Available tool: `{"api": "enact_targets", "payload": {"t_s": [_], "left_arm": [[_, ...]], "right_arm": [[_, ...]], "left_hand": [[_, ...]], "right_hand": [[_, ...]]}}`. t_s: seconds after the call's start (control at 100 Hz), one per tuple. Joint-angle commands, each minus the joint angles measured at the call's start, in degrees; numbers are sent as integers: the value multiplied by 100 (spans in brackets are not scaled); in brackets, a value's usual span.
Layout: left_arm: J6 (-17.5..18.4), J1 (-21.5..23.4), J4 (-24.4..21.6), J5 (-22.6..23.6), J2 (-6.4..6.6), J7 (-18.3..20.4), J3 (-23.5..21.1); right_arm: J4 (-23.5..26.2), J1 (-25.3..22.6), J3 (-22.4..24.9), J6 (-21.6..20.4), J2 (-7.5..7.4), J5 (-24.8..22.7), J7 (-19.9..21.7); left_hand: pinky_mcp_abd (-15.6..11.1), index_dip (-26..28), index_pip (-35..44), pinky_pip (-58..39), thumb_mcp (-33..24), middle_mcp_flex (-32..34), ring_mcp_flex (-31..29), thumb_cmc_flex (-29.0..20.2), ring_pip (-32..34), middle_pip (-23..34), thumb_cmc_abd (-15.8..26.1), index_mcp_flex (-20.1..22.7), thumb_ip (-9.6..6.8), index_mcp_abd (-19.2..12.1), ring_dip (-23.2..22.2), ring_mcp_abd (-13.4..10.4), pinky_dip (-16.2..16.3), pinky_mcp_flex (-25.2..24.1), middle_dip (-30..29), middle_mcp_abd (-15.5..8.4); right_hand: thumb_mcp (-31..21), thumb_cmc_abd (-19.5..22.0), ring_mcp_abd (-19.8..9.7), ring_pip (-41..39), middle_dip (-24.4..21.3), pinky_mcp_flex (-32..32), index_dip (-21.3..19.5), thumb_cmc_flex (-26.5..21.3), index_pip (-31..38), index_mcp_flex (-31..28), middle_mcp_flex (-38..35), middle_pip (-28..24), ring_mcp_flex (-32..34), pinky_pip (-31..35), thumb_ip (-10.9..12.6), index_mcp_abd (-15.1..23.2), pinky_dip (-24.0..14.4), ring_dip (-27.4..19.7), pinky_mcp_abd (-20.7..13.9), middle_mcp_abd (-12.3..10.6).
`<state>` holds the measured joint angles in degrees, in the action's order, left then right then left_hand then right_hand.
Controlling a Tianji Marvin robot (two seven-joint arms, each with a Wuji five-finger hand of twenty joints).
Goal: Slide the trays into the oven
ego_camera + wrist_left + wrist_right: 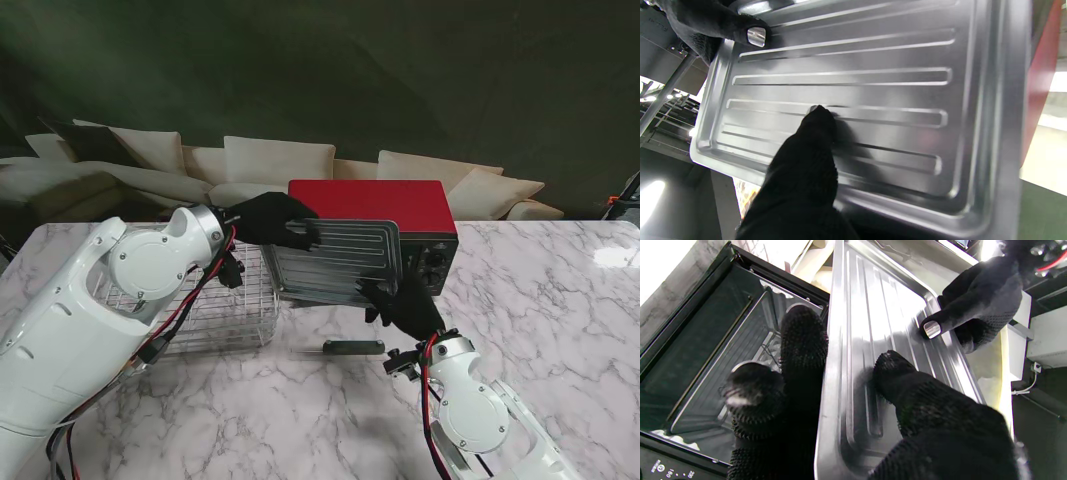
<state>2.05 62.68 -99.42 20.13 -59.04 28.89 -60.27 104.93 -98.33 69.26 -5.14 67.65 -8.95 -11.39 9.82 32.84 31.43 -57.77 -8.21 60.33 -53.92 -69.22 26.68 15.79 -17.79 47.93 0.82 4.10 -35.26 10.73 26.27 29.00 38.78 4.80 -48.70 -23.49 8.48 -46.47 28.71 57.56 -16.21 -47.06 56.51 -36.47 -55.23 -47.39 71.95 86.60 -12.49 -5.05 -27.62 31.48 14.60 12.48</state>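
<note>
A ribbed metal tray [335, 262] is held tilted, nearly upright, in front of the red oven [370, 203]. My left hand [270, 220] grips its far left corner, and my right hand [405, 300] pinches its near right corner. In the left wrist view my left hand [803, 186] presses a finger on the tray's ribbed face [873, 83]. The right wrist view has my right hand [927, 426] clamped over the tray's edge [836, 373], with the oven's open glass door [700, 366] beside it.
A wire rack [215, 300] stands on the marble table [540, 330] to the left of the oven. A dark, bar-shaped object [352, 347] lies on the table nearer to me than the tray. The oven's control panel [432, 265] is at its right side. Sofa cushions [280, 160] sit behind the table.
</note>
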Motion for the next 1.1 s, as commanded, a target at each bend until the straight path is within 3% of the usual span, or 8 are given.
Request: {"api": "enact_targets", "payload": {"t_s": [0.0,0.11,0.23,0.32,0.42,0.62,0.84,1.09], "left_arm": [[18,-24,0,-41,-59,80,69],[69,-3,41,-73,-94,-69,90],[181,40,90,-111,-145,-300,87],[231,76,100,-111,-170,-427,71],[269,114,121,-37,-208,-625,69],[327,164,180,9,-271,-916,38],[479,257,128,122,-277,-1063,-180],[630,638,-106,326,-225,-1106,-821]], "right_arm": [[87,-31,-43,30,56,127,62],[192,-87,-32,245,90,557,87],[318,-153,26,498,104,1089,236],[442,-219,95,668,111,1627,399],[444,-222,96,721,115,1583,383],[498,-247,129,900,133,1812,400],[607,-327,220,1094,157,2091,394],[810,-525,439,1256,157,2304,421]], "left_hand": [[-153,57,145,-252,-405,82,-35,-375,118,-58,380,239,-161,-258,39,191,-103,-36,-63,-3],[-111,-34,11,-192,-398,-45,128,-370,88,-71,448,123,-206,-225,30,240,-106,-212,-76,53],[-52,-180,-195,62,131,-392,500,-407,-64,-72,578,-164,-369,-234,29,309,-46,-555,-188,65],[122,-237,-386,388,402,-786,841,-101,-318,-121,579,-358,-367,-168,148,332,-69,-882,-402,140],[285,-189,-719,857,552,-1289,1214,238,-639,-93,535,-584,-357,-42,360,308,-103,-1257,-1405,180],[522,-242,-1627,1524,749,-2484,2025,1036,-1256,-809,764,-1145,-288,12,837,340,-255,-1824,-2111,330],[474,-595,-2109,1931,938,-3313,2652,1608,-1527,-1126,1056,-1634,-204,-13,1072,329,-327,-2222,-2387,318],[571,-637,-2035,2356,920,-3309,2865,1835,-1608,-1077,1319,-1526,-132,16,1179,220,-294,-2413,-2399,299]], "right_hand": [[-428,-30,-122,-604,369,412,-171,-259,161,-279,-501,-527,311,320,-37,437,-142,195,-184,-338],[-606,-60,-114,-971,609,507,-459,-287,271,-485,-539,-637,315,449,-56,599,-214,251,-98,-337],[-691,-43,-113,-1181,844,603,-775,-304,285,-594,-564,-760,313,536,-67,633,-268,266,54,-321],[-841,-118,-39,-1334,905,622,-884,-307,304,-708,-617,-810,310,630,-78,606,-320,300,179,-257],[-910,-123,-63,-1449,947,640,-983,-298,324,-785,-655,-854,314,714,-87,651,-359,320,176,-251],[-989,-145,-49,-1614,993,670,-1089,-297,314,-873,-708,-892,313,839,-91,647,-414,345,194,-212],[-1018,-154,-60,-1763,1038,703,-1147,-297,297,-893,-738,-943,320,967,-99,623,-460,368,174,-175],[-1006,-130,-40,-1816,1054,706,-1176,-294,270,-863,-727,-961,310,1008,-109,574,-469,357,176,-165]]}}
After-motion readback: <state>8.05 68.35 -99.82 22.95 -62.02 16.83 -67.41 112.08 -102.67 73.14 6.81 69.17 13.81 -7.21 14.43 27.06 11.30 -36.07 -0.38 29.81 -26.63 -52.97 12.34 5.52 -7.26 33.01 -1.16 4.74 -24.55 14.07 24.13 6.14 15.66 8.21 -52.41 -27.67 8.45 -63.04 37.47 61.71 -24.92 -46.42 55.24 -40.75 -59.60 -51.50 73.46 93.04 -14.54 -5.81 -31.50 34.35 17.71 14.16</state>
